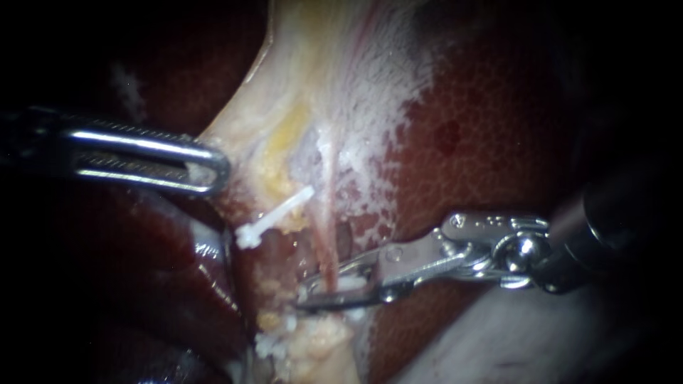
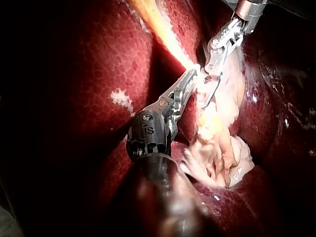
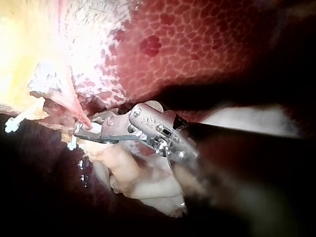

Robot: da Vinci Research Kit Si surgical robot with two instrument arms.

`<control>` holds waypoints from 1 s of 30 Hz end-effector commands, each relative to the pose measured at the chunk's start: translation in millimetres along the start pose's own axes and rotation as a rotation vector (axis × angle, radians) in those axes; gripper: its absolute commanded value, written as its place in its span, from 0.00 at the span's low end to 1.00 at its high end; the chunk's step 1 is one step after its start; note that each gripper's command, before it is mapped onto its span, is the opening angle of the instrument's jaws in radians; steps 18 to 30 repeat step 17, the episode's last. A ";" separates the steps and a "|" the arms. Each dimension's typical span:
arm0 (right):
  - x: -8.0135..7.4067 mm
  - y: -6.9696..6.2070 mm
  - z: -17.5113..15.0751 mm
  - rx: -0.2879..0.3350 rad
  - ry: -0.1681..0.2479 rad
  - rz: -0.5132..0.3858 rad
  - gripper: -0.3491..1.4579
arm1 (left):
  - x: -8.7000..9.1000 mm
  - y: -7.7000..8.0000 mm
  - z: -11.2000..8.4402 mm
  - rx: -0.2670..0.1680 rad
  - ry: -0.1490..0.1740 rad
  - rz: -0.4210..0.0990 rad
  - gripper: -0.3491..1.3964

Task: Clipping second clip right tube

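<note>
- The right tube (image 1: 328, 245) is straddled by the right instrument (image 1: 309, 292), its jaws nearly closed on a white clip (image 1: 348, 283) around it.
- Pale tissue (image 1: 245, 117) is clamped by the left instrument (image 1: 215, 171), jaws closed.

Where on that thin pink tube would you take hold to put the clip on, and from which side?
I'd take the tube on its bare lower stretch, lower than the white clip, where dark gaps on both sides show it free of the pale tissue. Come from the right, crosswise: it runs up and down, so my right instrument can straddle it squarely.
</note>
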State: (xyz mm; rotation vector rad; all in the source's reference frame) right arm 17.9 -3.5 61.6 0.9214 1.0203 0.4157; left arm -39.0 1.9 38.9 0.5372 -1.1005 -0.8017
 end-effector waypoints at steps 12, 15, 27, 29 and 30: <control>-0.2 -0.1 0.2 0.001 -0.001 -0.003 0.00 | 0.0 0.0 0.1 0.000 0.000 0.000 0.00; -0.2 -0.1 0.2 0.001 -0.001 -0.003 0.00 | 0.0 0.0 0.1 0.000 0.000 0.000 0.00; -0.2 -0.1 0.2 0.001 -0.001 -0.003 0.00 | 0.0 0.0 0.1 0.000 0.000 0.000 0.00; -0.2 -0.1 0.2 0.001 -0.001 -0.003 0.00 | 0.0 0.0 0.1 0.000 0.000 0.000 0.00; -0.2 -0.1 0.2 0.001 -0.001 -0.003 0.00 | 0.0 0.0 0.1 0.000 0.000 0.000 0.00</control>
